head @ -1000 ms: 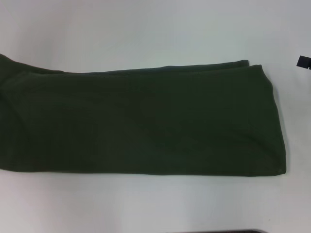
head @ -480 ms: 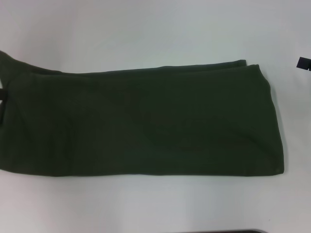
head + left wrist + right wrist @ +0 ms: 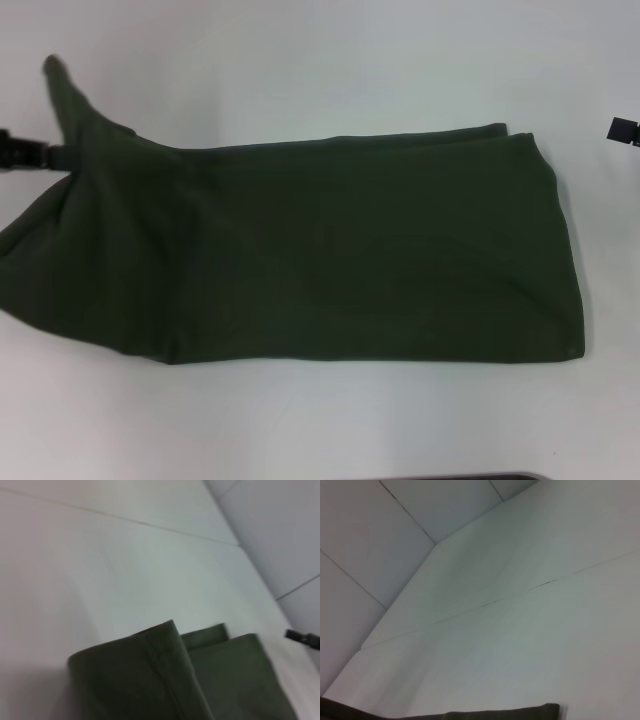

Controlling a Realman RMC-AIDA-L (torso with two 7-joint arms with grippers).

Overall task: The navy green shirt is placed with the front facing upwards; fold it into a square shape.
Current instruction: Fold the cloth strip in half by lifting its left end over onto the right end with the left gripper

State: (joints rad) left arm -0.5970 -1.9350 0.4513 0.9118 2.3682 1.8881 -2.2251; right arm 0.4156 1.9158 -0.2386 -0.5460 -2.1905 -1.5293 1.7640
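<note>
The navy green shirt [image 3: 330, 250] lies as a long folded band across the white table [image 3: 300, 60], plain green side up, no print showing. Its left end [image 3: 70, 110] is raised into a peak and bunched. My left gripper [image 3: 25, 155] shows as a black piece at the left edge, against that raised end and shut on it. In the left wrist view the lifted folded hem of the shirt [image 3: 150, 675] hangs close. A small black part of my right gripper [image 3: 625, 130] sits at the right edge, apart from the shirt's right end. A strip of the shirt [image 3: 510, 712] shows in the right wrist view.
Bare white table [image 3: 320, 420] surrounds the shirt in front and behind. A dark edge [image 3: 450, 477] shows at the bottom of the head view. The right gripper [image 3: 302, 637] appears far off in the left wrist view.
The shirt's left end has risen off the table and drawn in toward the right, forming a peak. My left gripper has come into view beside it. The right end has not moved.
</note>
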